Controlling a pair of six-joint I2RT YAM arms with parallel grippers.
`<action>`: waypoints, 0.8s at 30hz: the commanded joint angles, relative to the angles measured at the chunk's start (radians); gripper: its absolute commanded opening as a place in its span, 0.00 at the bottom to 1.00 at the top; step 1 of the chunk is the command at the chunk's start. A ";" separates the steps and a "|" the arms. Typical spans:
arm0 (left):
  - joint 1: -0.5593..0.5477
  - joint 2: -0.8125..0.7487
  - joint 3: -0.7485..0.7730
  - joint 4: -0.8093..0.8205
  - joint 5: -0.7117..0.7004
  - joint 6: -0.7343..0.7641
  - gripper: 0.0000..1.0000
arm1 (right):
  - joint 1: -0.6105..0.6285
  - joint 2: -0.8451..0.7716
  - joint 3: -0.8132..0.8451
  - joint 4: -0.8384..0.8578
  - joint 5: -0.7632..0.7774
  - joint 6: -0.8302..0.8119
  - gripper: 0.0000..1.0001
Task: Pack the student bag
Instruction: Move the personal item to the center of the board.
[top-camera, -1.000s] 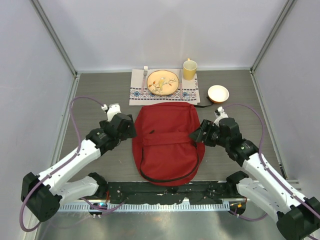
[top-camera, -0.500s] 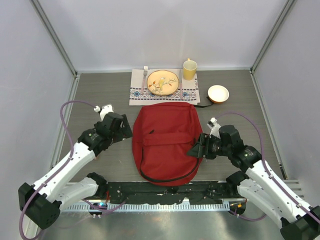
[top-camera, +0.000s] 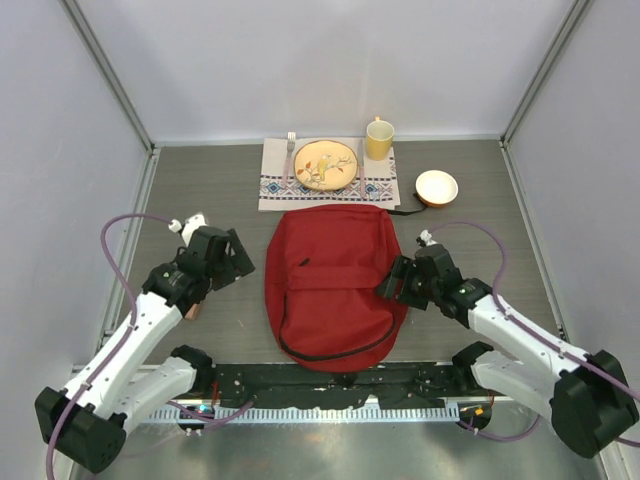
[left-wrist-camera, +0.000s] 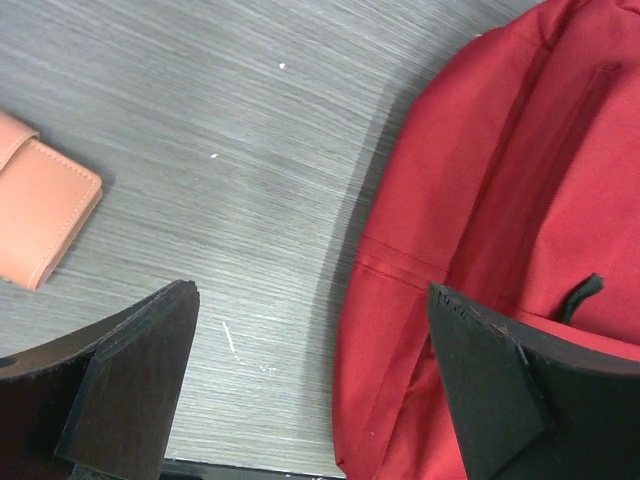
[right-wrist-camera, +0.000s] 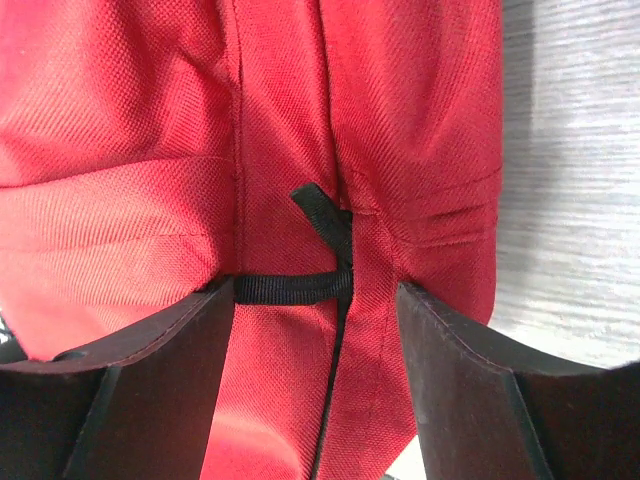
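Note:
The student bag (top-camera: 330, 285) is a large red backpack lying flat in the middle of the table, front pocket up. My left gripper (top-camera: 238, 262) hangs open beside the bag's left edge. In the left wrist view my left gripper (left-wrist-camera: 312, 295) has bare table under it, and one finger overlaps the bag (left-wrist-camera: 500, 180). My right gripper (top-camera: 389, 285) is at the bag's right edge. Seen from the right wrist, that gripper (right-wrist-camera: 315, 290) is open and straddles a ridge of red fabric (right-wrist-camera: 120, 130). A black zipper pull loop (right-wrist-camera: 295, 289) lies between its jaws.
An orange leather wallet (left-wrist-camera: 40, 215) lies on the table left of the bag, partly under my left arm (top-camera: 193, 310). At the back are a patterned placemat (top-camera: 380, 188) with a plate (top-camera: 326, 164) and fork (top-camera: 291, 145), a yellow mug (top-camera: 379, 139) and a white bowl (top-camera: 436, 186).
My left arm has drawn back leftward, away from the bag's left edge. My right arm has swung lower, its gripper staying at the bag's right edge.

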 joint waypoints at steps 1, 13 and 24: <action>0.048 -0.046 -0.038 -0.026 0.011 -0.035 1.00 | 0.003 0.109 0.017 0.221 0.098 0.062 0.71; 0.290 0.033 -0.028 -0.100 -0.046 0.020 1.00 | -0.005 -0.066 0.059 0.157 0.097 -0.042 0.74; 0.551 0.153 -0.081 -0.071 -0.083 -0.072 1.00 | -0.006 -0.256 0.098 -0.027 0.063 -0.079 0.76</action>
